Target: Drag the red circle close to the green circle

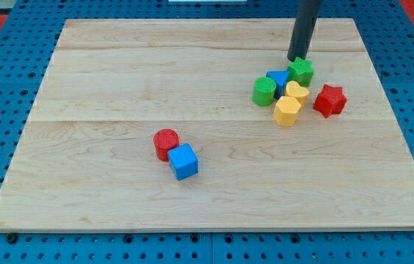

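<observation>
My tip [297, 59], a bare rod end with no hand to open or close and holding nothing, rests on the surface [104, 81] at the top edge of the cluster at the view's upper right, just above the green star [302, 71] and touching or nearly touching it. Below that sit the blue block [277, 78], the green circle [264, 92] on the cluster's left, two yellow blocks [291, 103], and the red star [330, 100] slightly apart at the right. The red circle [165, 143] lies well away toward the view's lower middle, touching the blue cube [184, 161] at its lower right. As I judge it, the drag has not begun; this is the approach step. Next, my tip must leave the cluster without disturbing it, travel to the red circle's lower-left side, and push it up and rightward toward the green circle. The risk is that the adjoining blue cube gets carried along, or that the circle slips off my tip.
</observation>
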Controlling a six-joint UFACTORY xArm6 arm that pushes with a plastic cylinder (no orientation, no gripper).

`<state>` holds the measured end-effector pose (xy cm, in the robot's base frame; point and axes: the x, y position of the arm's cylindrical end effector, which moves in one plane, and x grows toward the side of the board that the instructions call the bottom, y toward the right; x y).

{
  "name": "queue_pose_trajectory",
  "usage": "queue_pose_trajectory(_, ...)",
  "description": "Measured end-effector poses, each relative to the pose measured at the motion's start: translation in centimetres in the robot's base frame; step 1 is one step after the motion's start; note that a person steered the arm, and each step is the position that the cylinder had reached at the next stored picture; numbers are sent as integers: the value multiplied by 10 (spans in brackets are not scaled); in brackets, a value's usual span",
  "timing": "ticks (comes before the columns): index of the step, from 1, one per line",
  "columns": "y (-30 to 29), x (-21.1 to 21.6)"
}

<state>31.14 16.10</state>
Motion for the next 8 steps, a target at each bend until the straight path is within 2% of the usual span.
queue_pose_trajectory(1,12,21)
queue_pose_trajectory(2,31,12)
queue_pose_trajectory(3,-63,-17)
queue_pose_trajectory(4,-174,-10)
queue_pose_trajectory(5,-274,52)
queue_pose_trajectory(6,-349,82)
queue_pose_trajectory(8,-353,139)
